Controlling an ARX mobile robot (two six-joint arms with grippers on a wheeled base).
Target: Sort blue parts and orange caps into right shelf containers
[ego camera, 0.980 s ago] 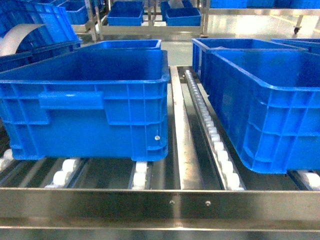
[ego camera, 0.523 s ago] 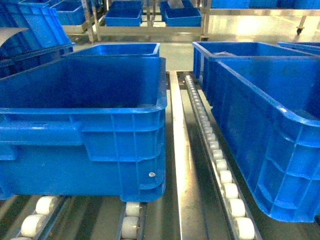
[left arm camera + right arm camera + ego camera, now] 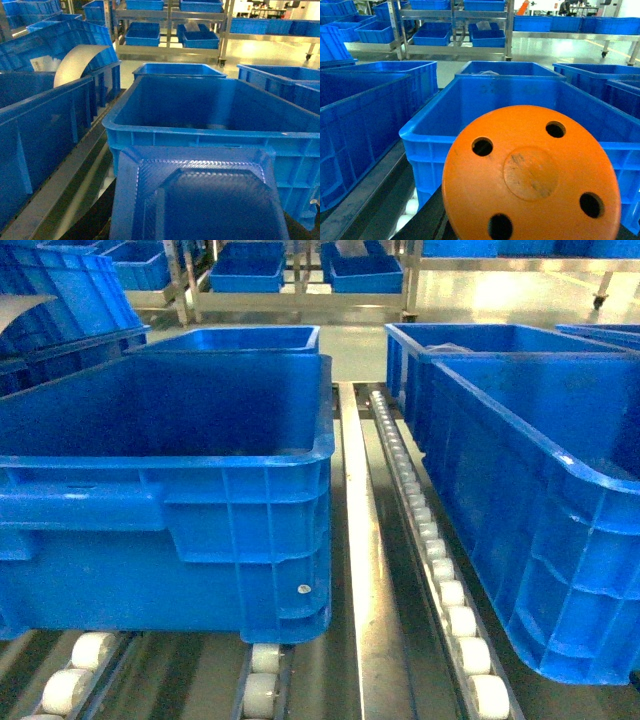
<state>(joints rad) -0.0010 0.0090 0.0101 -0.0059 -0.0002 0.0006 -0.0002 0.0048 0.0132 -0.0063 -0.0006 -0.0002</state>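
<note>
Two large blue crates fill the head view: the left crate [image 3: 170, 500] stands near on white rollers [image 3: 265, 685], and the right crate [image 3: 540, 510] stands at the right, apart from it. Between them run a steel rail [image 3: 358, 540] and a row of small white wheels [image 3: 430, 540]. Behind each crate stands one more blue crate, and far behind are steel racks [image 3: 300, 300] with smaller blue bins. No gripper shows in this view.

In the left wrist view, a blue part [image 3: 200, 200] with a textured, tray-like surface fills the near bottom of the picture, just in front of the rim of the left crate [image 3: 200, 132]. The inside of this crate looks dark and smooth. Another blue crate [image 3: 40, 145] stands at the left. The left gripper itself is hidden, so I cannot tell how its jaws stand.

In the right wrist view, a round orange cap [image 3: 530, 175] with four holes and a raised centre disc covers the near bottom, in front of the right crate [image 3: 520, 110]. The right gripper is hidden too, and I cannot tell its state.
</note>
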